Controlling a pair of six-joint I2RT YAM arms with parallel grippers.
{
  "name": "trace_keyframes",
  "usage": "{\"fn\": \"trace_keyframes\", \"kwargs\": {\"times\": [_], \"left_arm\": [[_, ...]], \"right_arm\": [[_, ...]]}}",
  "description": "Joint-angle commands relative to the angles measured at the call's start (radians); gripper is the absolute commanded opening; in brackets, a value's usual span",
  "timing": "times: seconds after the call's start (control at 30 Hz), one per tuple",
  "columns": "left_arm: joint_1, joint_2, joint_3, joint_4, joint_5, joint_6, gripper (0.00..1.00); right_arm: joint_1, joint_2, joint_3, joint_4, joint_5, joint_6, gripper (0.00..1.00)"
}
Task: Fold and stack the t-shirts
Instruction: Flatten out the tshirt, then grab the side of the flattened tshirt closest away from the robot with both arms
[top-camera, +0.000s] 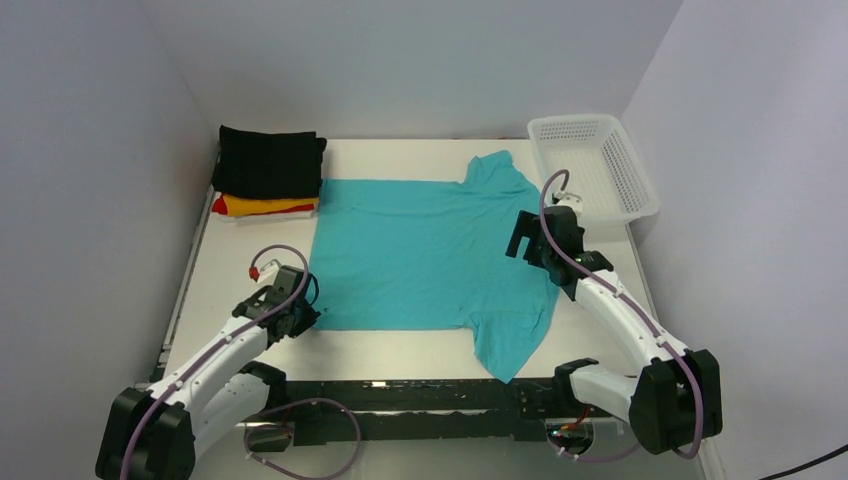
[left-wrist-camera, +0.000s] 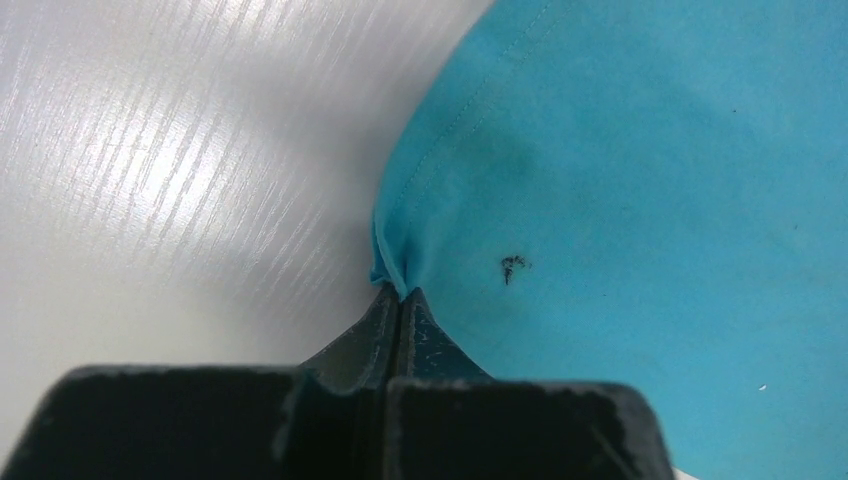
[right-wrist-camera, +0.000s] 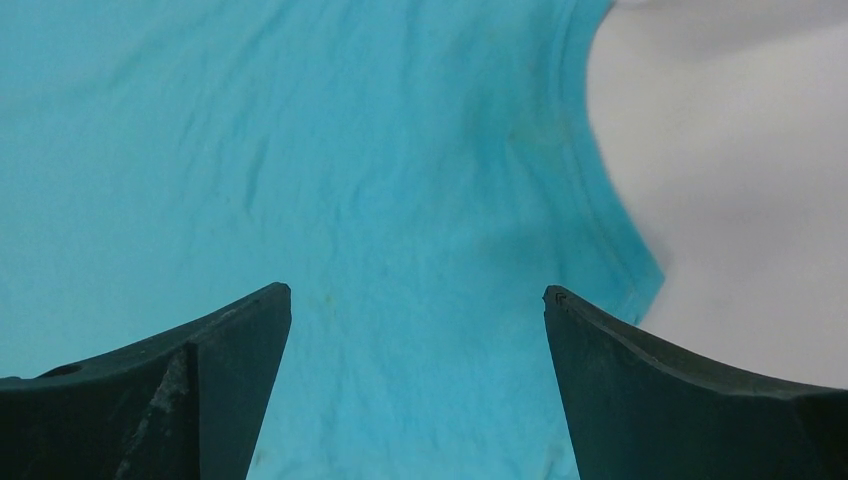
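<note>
A teal t-shirt lies spread flat across the middle of the table, one sleeve toward the basket, the other hanging toward the near edge. My left gripper is shut on the shirt's near-left hem corner, the cloth bunched between the closed tips. My right gripper is open, hovering over the shirt's right side near the neckline; nothing is between its fingers. A folded stack sits at the far left: black shirt on top, yellow-orange and red edges below.
A white plastic mesh basket stands at the far right corner, partly over the table edge. Bare white table lies left of the teal shirt. Walls close in on both sides.
</note>
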Motion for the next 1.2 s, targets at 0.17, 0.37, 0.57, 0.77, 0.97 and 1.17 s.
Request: {"fn": "trace_keyframes", "kwargs": {"times": [0.17, 0.37, 0.57, 0.77, 0.97, 1.17], "left_arm": [[0.000, -0.036, -0.009, -0.022, -0.032, 0.016, 0.00], [-0.001, -0.051, -0.010, -0.022, -0.027, 0.027, 0.00], [0.000, -0.053, -0.011, -0.028, -0.021, 0.027, 0.00], [-0.001, -0.071, -0.013, -0.035, -0.029, 0.035, 0.00], [0.000, -0.061, -0.033, 0.006, 0.013, 0.023, 0.00], [-0.001, -0.053, -0.018, 0.003, 0.007, 0.024, 0.00]], "right_arm": [[0.253, -0.017, 0.005, -0.328, -0.179, 0.083, 0.98], [0.484, -0.065, -0.031, -0.631, -0.175, 0.253, 0.94], [0.681, 0.004, -0.082, -0.636, -0.277, 0.403, 0.85], [0.760, 0.082, -0.162, -0.542, -0.305, 0.500, 0.65], [0.756, 0.132, -0.176, -0.448, -0.209, 0.539, 0.53], [0.717, 0.110, -0.168, -0.459, -0.101, 0.546, 0.47]]}}
